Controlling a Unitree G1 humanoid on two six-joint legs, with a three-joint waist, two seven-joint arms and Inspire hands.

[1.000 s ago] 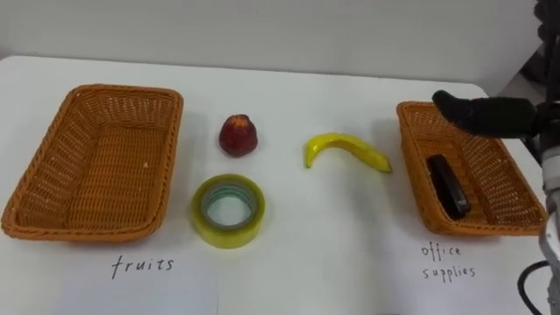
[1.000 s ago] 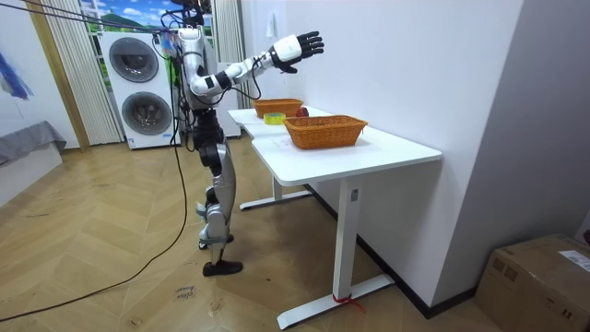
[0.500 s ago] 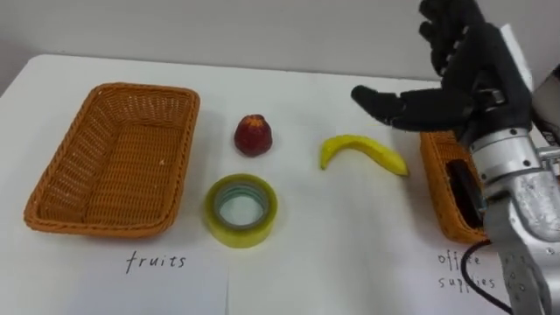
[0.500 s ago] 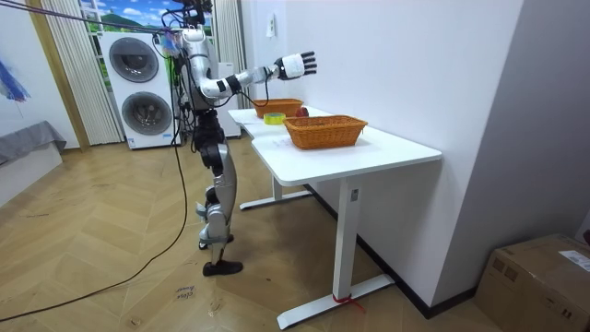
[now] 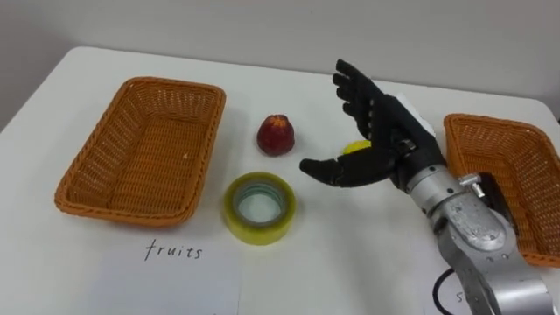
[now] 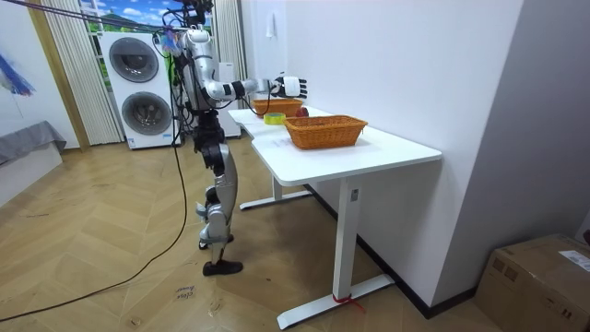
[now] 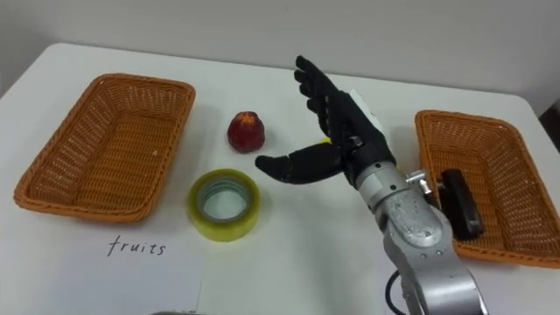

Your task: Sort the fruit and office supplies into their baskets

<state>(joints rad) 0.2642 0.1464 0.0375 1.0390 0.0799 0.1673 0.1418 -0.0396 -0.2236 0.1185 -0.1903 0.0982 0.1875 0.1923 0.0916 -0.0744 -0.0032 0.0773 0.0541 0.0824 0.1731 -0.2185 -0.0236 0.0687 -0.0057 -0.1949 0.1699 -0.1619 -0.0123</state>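
My right hand (image 5: 378, 140) hovers open, fingers spread, over the middle of the white table. It covers the banana, of which a small yellow bit (image 5: 355, 147) shows behind the thumb. A red apple (image 5: 276, 134) sits left of the hand, and a yellow-green tape roll (image 5: 259, 206) lies in front of the apple. The left wicker basket (image 5: 140, 149) holds nothing. In the right wicker basket (image 7: 477, 153) lies a black oblong item (image 7: 460, 203). In the room view I stand at the table's long side with the right hand (image 6: 291, 86) held over it.
A paper label sheet (image 5: 175, 262) lies at the table's front edge before the left basket. The wall runs close behind the table's far edge. In the room view, washing machines (image 6: 138, 88) stand behind me on the wooden floor.
My right hand has come down and leftward from above the right basket to over the banana, hiding most of it. The eye view has shifted, so the things sit further right.
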